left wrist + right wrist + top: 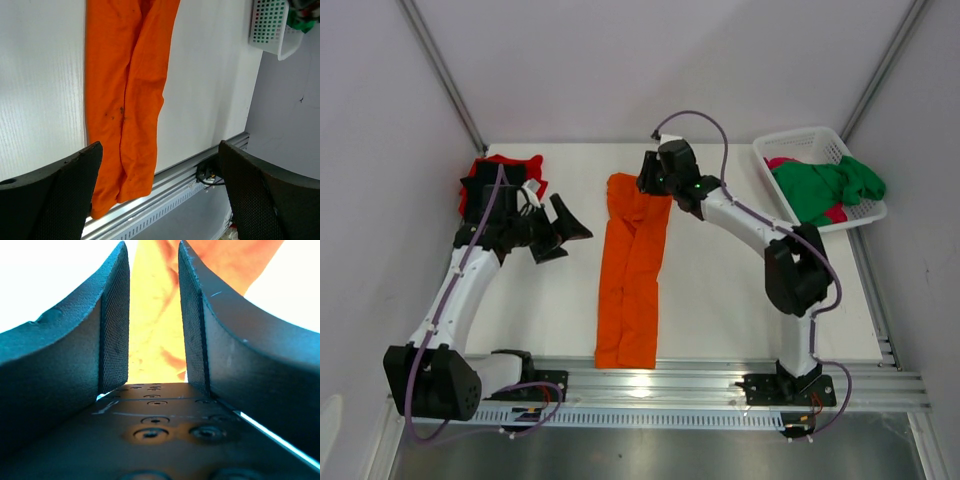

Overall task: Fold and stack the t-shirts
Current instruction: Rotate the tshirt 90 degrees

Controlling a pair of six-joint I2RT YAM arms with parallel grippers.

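An orange t-shirt (pixel 630 280) (pixel 130 90) lies folded into a long narrow strip down the middle of the table, reaching the near rail. My right gripper (pixel 648 185) (pixel 152 247) is at the strip's far end, steeply tilted. Its jaws stand partly apart, and the orange cloth (pixel 150 300) shows through the gap with nothing pinched between the pads. My left gripper (pixel 570 240) (pixel 160 170) hangs wide open and empty, left of the strip. A red t-shirt (pixel 505 165) lies bunched at the back left, partly hidden by the left arm.
A white lattice basket (pixel 820 135) (pixel 270 30) stands at the back right holding a green t-shirt (pixel 825 185) and a pink one (pixel 780 162). The metal rail (pixel 700 385) runs along the near edge. Walls close in on both sides.
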